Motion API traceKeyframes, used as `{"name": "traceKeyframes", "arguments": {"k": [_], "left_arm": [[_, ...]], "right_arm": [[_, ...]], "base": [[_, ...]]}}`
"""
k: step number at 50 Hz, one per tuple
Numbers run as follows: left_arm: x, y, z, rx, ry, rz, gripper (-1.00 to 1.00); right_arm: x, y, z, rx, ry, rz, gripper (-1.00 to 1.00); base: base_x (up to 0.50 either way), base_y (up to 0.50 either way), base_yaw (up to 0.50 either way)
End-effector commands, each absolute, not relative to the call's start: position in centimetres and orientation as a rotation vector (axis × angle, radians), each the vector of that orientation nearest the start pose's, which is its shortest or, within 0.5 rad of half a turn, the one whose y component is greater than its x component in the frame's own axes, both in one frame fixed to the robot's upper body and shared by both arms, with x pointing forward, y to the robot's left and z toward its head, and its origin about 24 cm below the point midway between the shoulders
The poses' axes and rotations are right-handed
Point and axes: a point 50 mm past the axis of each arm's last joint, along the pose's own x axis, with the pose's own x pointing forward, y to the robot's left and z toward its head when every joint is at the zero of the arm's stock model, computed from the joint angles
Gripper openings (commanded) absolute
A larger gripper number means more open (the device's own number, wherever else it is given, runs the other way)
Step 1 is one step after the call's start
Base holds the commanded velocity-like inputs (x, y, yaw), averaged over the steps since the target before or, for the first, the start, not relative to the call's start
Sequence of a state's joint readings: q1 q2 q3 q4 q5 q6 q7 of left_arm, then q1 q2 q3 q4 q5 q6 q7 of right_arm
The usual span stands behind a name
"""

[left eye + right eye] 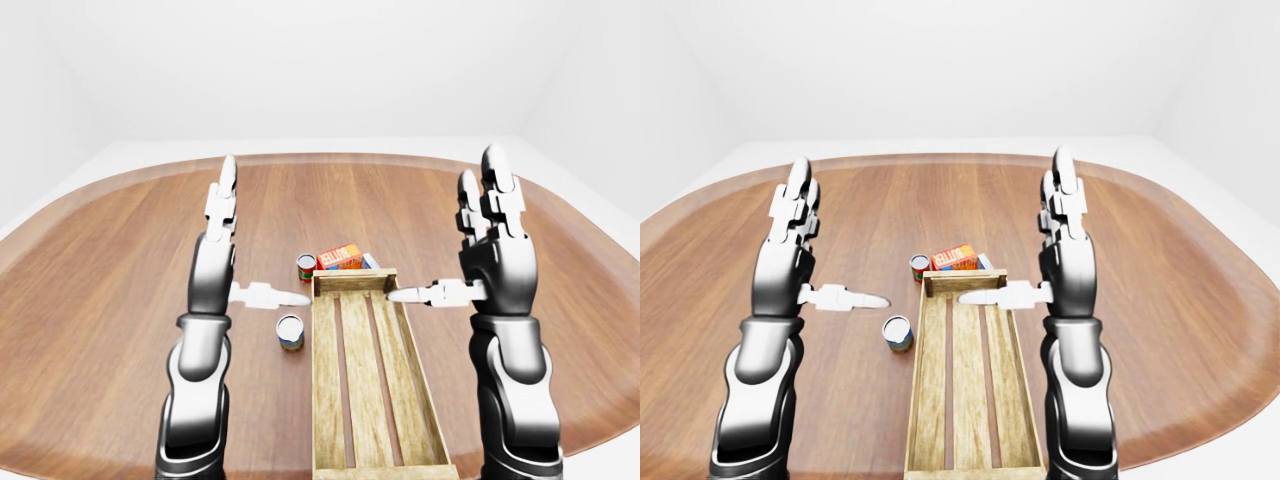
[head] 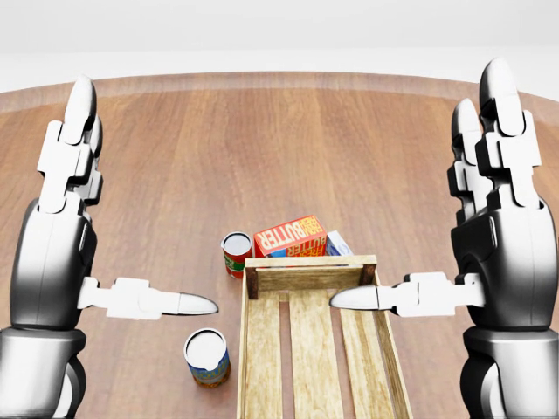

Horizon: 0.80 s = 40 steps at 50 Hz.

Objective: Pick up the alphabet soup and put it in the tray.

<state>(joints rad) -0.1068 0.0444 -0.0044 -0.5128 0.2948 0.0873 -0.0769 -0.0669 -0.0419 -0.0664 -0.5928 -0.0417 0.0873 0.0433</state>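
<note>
Two cans stand on the wooden table left of the wooden tray [image 2: 310,271]. One has a blue and green label [image 2: 208,356] and stands beside the tray's left wall. The other is red and white [image 2: 236,253] and stands at the tray's top-left corner. The labels are too small to read, so I cannot tell which is the alphabet soup. My left hand [image 2: 144,196] is open and empty, fingers up, thumb pointing right above the blue-green can. My right hand [image 2: 417,184] is open and empty, its thumb over the tray's top end. The tray holds nothing.
An orange butter box [image 2: 290,236] and a small blue and white box [image 2: 338,243] lie against the tray's top end. The rectangular table's edge [image 1: 110,180] runs straight at left, top and right. White floor and walls lie beyond.
</note>
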Motion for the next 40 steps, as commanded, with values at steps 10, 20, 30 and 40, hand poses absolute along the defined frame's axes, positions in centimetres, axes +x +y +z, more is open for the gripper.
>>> {"name": "traceKeyframes", "arguments": {"k": [10,20,30,40], "left_arm": [[26.6,14.0,17.4,0.511,-0.475,-0.092,1.00],[27.1,13.7,18.0,0.551,-0.486,-0.115,1.00],[28.7,13.6,17.5,0.690,-0.415,-0.181,1.00],[30.8,15.0,15.3,0.976,-0.205,-0.236,1.00]], "right_arm": [[26.7,-17.5,16.8,-0.397,-0.436,0.008,1.00],[28.6,-18.9,12.1,-0.492,-0.199,0.001,1.00],[28.8,-18.6,12.8,-0.534,-0.217,0.014,1.00],[28.8,-18.7,13.1,-0.542,-0.228,0.018,1.00]], "base": [[0.00,0.00,0.00],[0.00,0.00,0.00],[0.00,0.00,0.00],[0.00,0.00,0.00]]}}
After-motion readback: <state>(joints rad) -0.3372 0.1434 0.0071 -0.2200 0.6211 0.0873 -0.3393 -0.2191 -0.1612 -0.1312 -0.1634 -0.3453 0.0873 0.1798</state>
